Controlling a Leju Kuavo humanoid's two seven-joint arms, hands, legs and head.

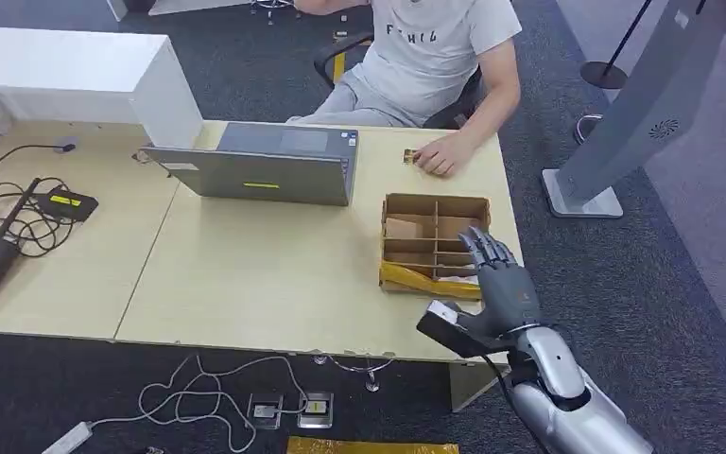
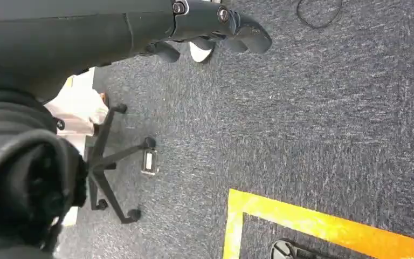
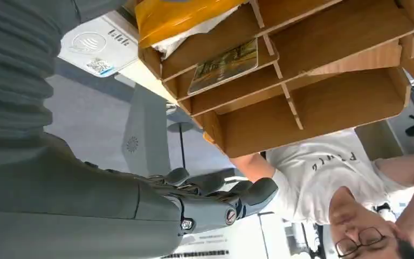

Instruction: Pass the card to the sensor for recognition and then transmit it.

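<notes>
R hand (image 1: 499, 279) open, empty, by box (image 1: 435, 203); card (image 3: 223, 66) inside compartment.

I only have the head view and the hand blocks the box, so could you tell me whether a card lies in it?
Observer: Yes, the right wrist view shows a picture card lying flat in one compartment of the wooden box.
Operator: Thank you; is the right hand touching it?
Observer: No, it holds nothing and is clear of the card.
Operator: And the left hand?
Observer: It hangs over grey carpet, fingers open.
</notes>
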